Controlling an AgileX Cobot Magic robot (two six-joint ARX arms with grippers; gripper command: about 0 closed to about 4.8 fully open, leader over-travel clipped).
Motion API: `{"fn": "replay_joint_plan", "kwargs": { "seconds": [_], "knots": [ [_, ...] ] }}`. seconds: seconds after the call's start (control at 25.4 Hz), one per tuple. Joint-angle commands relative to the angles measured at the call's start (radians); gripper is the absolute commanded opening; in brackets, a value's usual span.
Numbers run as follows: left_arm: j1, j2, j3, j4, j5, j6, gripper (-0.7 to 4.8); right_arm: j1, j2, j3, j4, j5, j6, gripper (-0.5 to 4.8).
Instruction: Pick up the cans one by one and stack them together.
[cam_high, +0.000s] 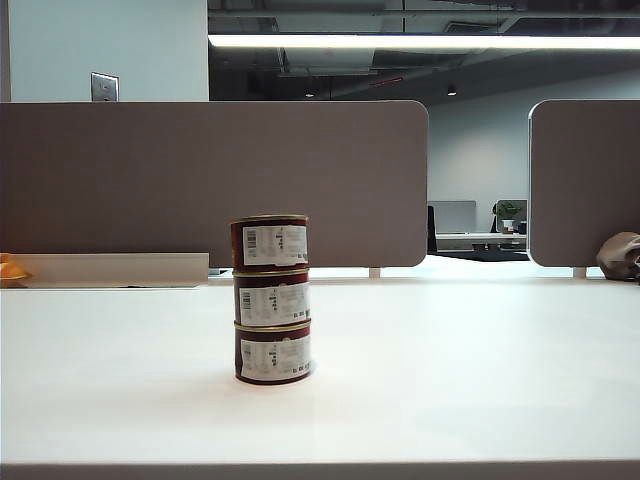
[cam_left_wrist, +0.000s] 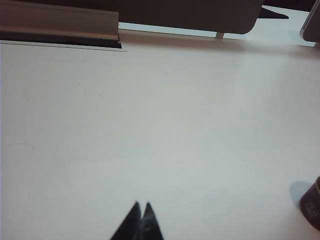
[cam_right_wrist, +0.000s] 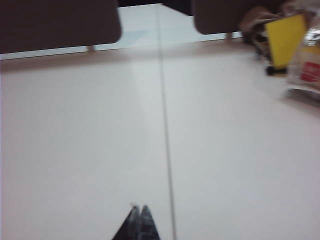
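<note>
Exterior view: the three cans (cam_high: 272, 299) stood stacked upright on the white table (cam_high: 450, 380). Left wrist view: the left gripper (cam_left_wrist: 140, 206) hovered clenched and empty above the table. Right wrist view: the right gripper (cam_right_wrist: 138, 208) hovered clenched, empty, over a table seam (cam_right_wrist: 165, 125).

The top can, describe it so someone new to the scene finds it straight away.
On the white table, left of centre, three maroon cans stand in one stack. The top can sits highest, its gold rim against the grey partition, shifted slightly left of the two beneath.
</note>
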Motion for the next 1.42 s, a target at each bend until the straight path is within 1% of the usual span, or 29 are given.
{"fn": "replay_joint_plan", "kwargs": {
  "seconds": [0.04,0.31,0.47,0.67,1.42],
  "knots": [
    [0.002,0.0,-0.002,0.007,-0.003,0.003,-0.03,0.0,0.001,-0.007,0.01,-0.061,-0.001,0.03],
    [0.002,0.0,-0.002,0.007,-0.003,0.003,-0.03,-0.003,0.001,-0.007,-0.049,-0.058,-0.001,0.04],
    [0.004,0.0,-0.002,0.007,-0.002,0.003,-0.03,-0.003,0.001,-0.007,-0.05,-0.058,-0.001,0.03],
    [0.06,0.0,-0.002,0.007,-0.003,0.003,-0.03,-0.003,0.001,-0.007,-0.048,-0.058,-0.001,0.04],
    [0.059,0.0,-0.002,0.007,-0.003,0.003,-0.03,-0.003,0.001,-0.007,-0.048,-0.058,-0.001,0.03]
  ]
}}
